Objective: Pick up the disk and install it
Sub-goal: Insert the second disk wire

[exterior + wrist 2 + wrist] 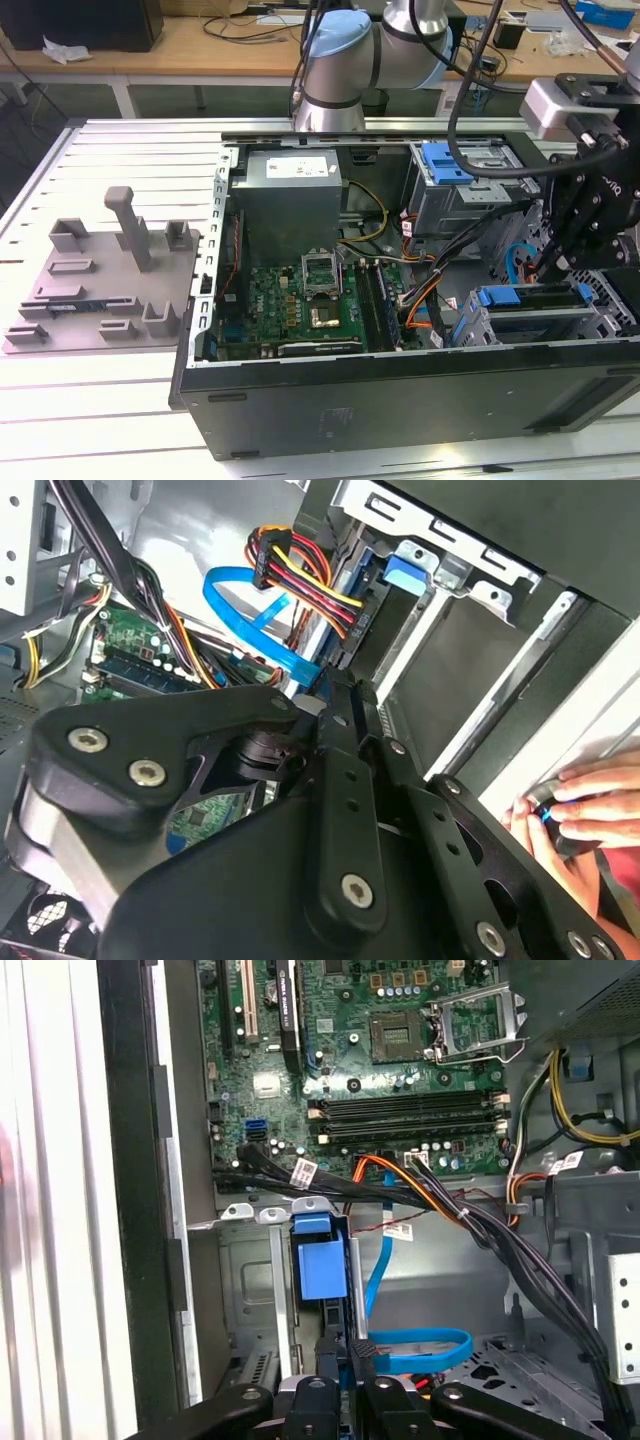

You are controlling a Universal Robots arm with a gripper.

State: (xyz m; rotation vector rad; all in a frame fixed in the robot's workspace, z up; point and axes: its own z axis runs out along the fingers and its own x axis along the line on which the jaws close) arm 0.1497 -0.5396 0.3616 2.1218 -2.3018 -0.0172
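Note:
The disk (530, 296) stands on edge in the drive cage (520, 325) at the exterior view's right end of the open computer case, its blue carrier frame facing up. The first wrist view shows the blue carrier end (318, 1260) seated between the cage's rails. My gripper (553, 268) hangs directly over the disk. In the first wrist view my gripper (347, 1352) has its fingers drawn close together on the disk's thin upper edge. In the second wrist view the blue carrier end (405, 575) lies beyond the black finger linkage.
Blue data cable (420, 1348) and bundled power wires (470, 1220) run close beside the cage. A second blue-tabbed cage (447, 162), a grey power supply (290, 195) and the motherboard (300, 305) fill the case. A person's hand (580, 805) rests outside the case wall. A grey fixture plate (100, 280) lies left.

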